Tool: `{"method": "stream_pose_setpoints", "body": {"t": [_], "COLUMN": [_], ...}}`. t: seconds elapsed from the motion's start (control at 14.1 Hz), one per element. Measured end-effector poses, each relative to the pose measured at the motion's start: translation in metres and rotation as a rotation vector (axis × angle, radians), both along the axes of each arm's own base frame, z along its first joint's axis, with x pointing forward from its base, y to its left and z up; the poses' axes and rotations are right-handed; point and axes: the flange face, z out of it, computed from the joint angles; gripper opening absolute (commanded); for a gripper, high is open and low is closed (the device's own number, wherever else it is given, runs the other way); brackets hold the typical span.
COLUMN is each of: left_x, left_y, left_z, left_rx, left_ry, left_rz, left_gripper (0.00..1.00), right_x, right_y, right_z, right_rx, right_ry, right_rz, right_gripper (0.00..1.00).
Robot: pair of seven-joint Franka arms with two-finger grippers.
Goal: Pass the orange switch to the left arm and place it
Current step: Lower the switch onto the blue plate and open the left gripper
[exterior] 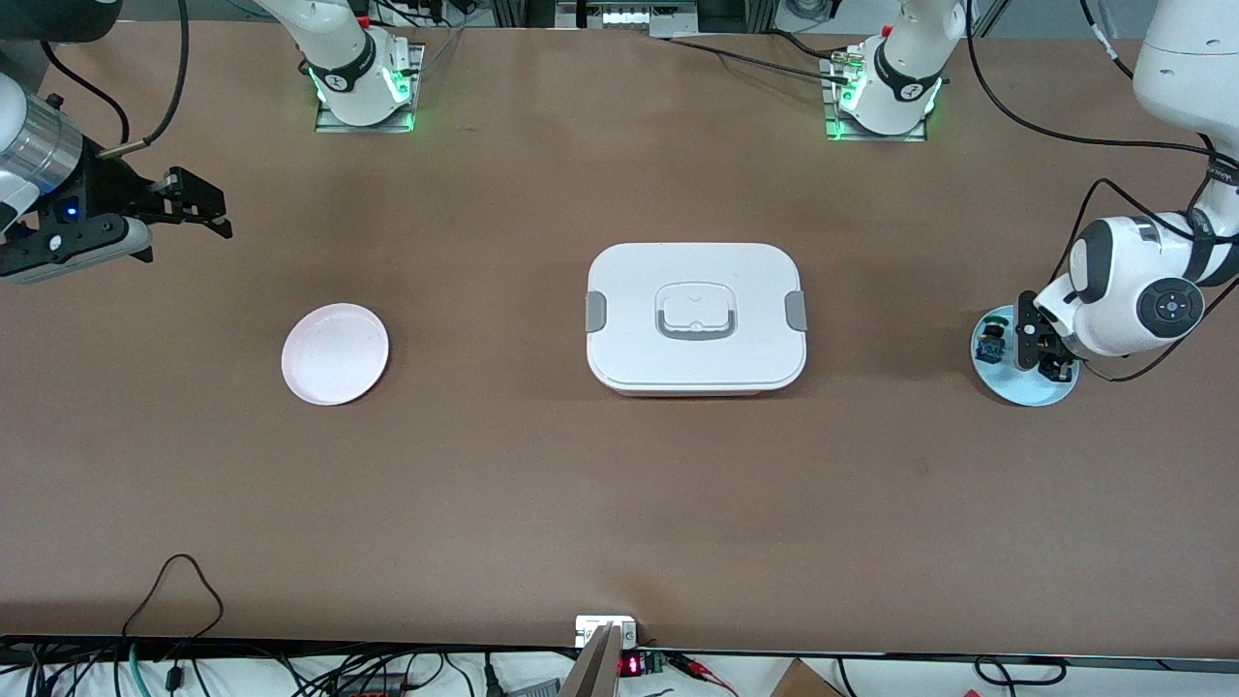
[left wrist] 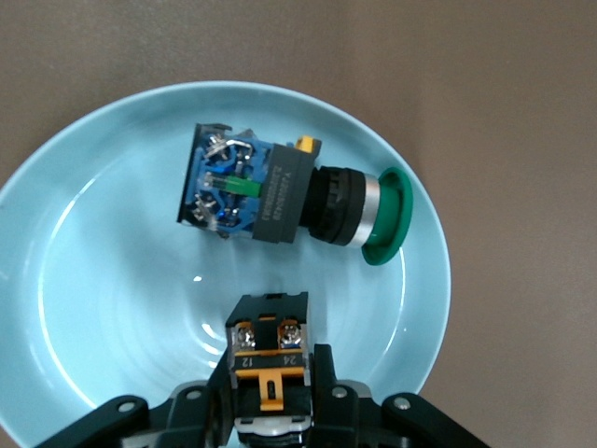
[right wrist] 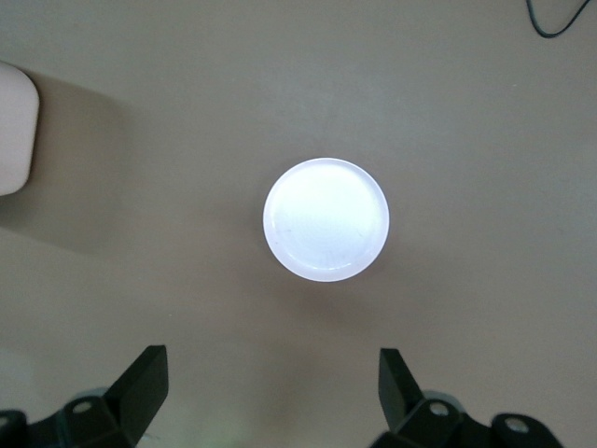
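the left gripper (left wrist: 270, 397) pinches the orange switch (left wrist: 269, 359) on the blue plate (left wrist: 84, 280), while the right gripper (right wrist: 270, 387) waits with fingers spread wide above the table.

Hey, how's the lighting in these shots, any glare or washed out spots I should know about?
Right wrist view: the pink plate is overexposed to near white, with the box casting a soft shadow. Left wrist view: thin highlight streaks on the blue plate, while the orange switch stays sharp. Front view: even light, faint shadows only.

Left pincer (left wrist: 270, 401) grips orange switch (left wrist: 269, 359) on blue plate (left wrist: 84, 308).
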Motion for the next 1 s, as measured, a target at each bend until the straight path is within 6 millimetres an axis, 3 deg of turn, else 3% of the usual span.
{"method": "stream_pose_setpoints", "body": {"t": [0.21, 0.43, 0.64, 1.0], "left_x": [0.004, 0.009, 0.011, 0.036], "left_y": [-0.007, -0.015, -0.009, -0.014], "left_z": [0.002, 0.018, 0.055, 0.126], "left_rx": [-0.017, -0.023, -0.041, -0.081], "left_ry": [-0.001, -0.012, 0.006, 0.057], "left_rz": [-0.081, -0.099, -0.026, 0.201], "left_gripper": [1.00, 1.00, 1.00, 1.00], "right_x": [0.000, 0.000, 0.003, 0.004], "right_y": [0.001, -0.002, -0.004, -0.004], "right_z": [0.000, 0.000, 0.001, 0.002], "right_rx": [0.001, -0.026, -0.041, -0.041], "right_ry": [0.000, -0.005, -0.023, -0.030], "right_rz": [0.001, 0.004, 0.004, 0.004], "right_gripper": [1.00, 1.00, 1.00, 1.00]}}
